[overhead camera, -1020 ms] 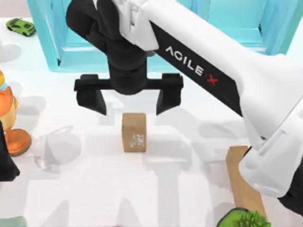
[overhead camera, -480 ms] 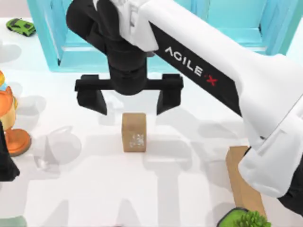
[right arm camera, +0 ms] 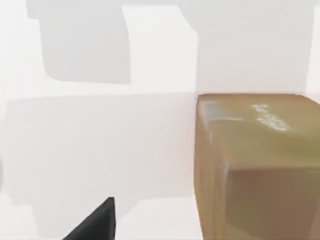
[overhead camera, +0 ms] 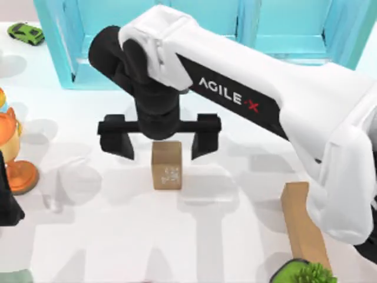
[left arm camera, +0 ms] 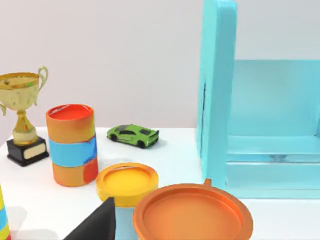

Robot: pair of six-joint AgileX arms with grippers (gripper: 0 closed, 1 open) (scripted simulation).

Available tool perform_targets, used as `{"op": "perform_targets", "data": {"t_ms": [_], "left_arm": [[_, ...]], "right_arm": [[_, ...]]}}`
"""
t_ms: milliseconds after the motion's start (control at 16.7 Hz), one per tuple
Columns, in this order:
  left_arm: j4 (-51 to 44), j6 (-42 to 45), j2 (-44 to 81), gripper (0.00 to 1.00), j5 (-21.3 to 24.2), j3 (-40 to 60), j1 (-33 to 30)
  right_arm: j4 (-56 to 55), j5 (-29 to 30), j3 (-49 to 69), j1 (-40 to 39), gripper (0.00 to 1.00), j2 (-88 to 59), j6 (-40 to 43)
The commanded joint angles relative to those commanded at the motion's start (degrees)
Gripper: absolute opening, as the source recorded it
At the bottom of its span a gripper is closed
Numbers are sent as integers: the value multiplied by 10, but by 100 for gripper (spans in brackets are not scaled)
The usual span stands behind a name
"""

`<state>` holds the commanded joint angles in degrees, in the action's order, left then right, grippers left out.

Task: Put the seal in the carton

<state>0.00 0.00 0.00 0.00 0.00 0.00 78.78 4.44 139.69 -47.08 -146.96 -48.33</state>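
We are working with our right gripper (overhead camera: 160, 140), and we are hanging it directly over the far edge of the seal (overhead camera: 166, 165), the side facing the carton (overhead camera: 194, 41). Its fingers are spread wide and gripping nothing: one finger is standing off to each side of the seal, with clear gaps, so the block can pass between them when we descend. The seal is sitting upright on the white table (overhead camera: 118, 236), in front of the carton's open mouth, its speckled mark facing up. In the right wrist view the seal (right arm camera: 255, 165) is looming close, untouched. We judge the step as lining up for the grasp, which is why the jaws are straddling rather than closing. Our left gripper (left arm camera: 97, 225) is idling well left of the seal. The longer tan bar (overhead camera: 301, 227) is lying well right of the seal, outside our reach path.
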Motion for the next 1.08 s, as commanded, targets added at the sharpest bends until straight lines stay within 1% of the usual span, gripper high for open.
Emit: {"op": "perform_targets", "data": {"t_ms": [300, 660, 1080], "left_arm": [[0, 0, 0, 100, 0, 0, 0], [0, 0, 0, 100, 0, 0, 0], [0, 0, 0, 100, 0, 0, 0]], "right_arm": [[-97, 0, -112, 2, 100, 15, 2], [-112, 0, -129, 2, 100, 17, 3], [-112, 0, -129, 2, 47, 17, 3]]}}
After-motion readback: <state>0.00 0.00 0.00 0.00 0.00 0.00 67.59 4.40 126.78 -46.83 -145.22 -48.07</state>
